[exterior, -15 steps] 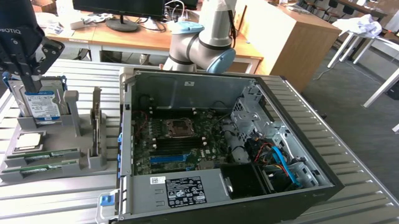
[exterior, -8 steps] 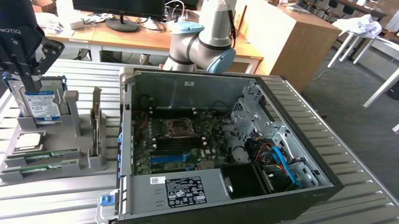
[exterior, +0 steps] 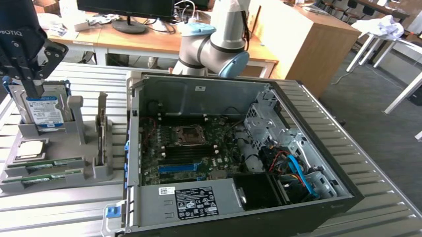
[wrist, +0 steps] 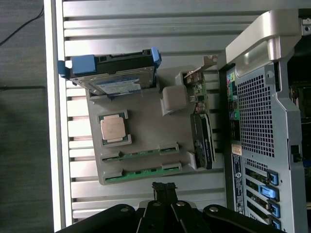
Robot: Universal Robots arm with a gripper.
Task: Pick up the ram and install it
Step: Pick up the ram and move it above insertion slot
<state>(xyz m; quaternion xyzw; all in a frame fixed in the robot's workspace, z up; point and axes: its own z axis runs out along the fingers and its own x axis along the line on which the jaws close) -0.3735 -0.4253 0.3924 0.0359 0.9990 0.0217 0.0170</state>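
Observation:
Two ram sticks, thin green boards, lie in slots at the front of a grey holder. One ram stick lies beside the other. My gripper hangs high above the holder, shut with nothing between its fingers. In the exterior view it stands in front of the hard drive. In the wrist view its tips lie just off the holder's edge, near the outer ram stick. The open computer case shows its motherboard.
The holder also carries the silver hard drive with blue tabs, a square processor chip and an upright card. The case stands close beside the holder on a slatted metal table. Desks stand behind.

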